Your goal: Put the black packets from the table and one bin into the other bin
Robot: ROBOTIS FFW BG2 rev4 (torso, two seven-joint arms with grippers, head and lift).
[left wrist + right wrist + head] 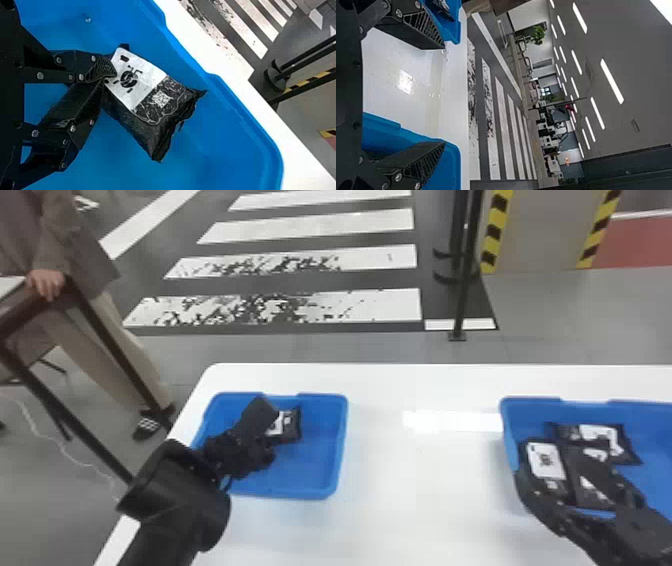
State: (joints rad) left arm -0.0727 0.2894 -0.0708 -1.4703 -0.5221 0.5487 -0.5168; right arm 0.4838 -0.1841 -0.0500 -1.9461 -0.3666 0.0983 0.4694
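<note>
My left gripper (107, 77) is clenched on one end of the soft black packet with a white label (147, 94), which is in the blue plastic bin on my left (341, 440); I judge it light and pliant, its glossy film apt to slide if I pinch shallowly. I'd want the pads well over the plump body, square across it, rather than on the crimped seal, squeezing gently so the filling can give. My right gripper (444, 95) is spread and holding nothing, by the right-hand blue bin (530, 401) with its flat-lying black packets (545, 462)
</note>
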